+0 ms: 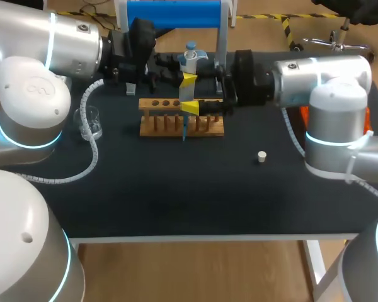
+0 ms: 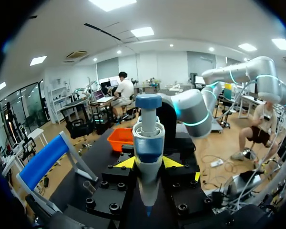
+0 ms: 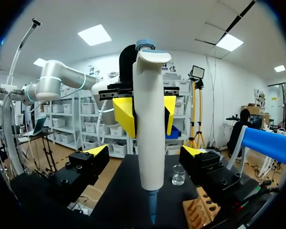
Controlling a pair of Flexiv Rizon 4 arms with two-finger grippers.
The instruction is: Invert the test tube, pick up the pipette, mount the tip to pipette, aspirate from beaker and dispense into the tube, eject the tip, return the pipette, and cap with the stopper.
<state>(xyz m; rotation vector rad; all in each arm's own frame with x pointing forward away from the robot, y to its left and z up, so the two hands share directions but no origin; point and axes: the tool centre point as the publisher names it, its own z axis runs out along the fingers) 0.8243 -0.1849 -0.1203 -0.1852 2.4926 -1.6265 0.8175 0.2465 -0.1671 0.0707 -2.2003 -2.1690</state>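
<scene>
Two arms here: the left arm [image 1: 31, 94] and the right arm [image 1: 334, 107] both reach in over one dark table [image 1: 176, 201] and meet around the far middle. There's one blue-topped stand [image 1: 173, 14] at the far edge, and one orange bin [image 2: 120, 138] at the far right, mostly hidden behind the right arm. Just near of the grippers sits one wooden rack [image 1: 157, 126]; I can't see enough of its holes to count them. There's one pipette [image 1: 190, 58], held upright over the rack with a blue tip on its lower end. The left gripper [image 2: 148, 163] pinches its body from both sides. The right gripper [image 3: 147, 151] has its fingers spread wide, one on each side of the pipette and clear of it. One clear glass beaker [image 1: 91, 124] stands at the left, well apart from the rack. One small pale stopper [image 1: 261, 156] lies alone to the right, nearer than the rack.
</scene>
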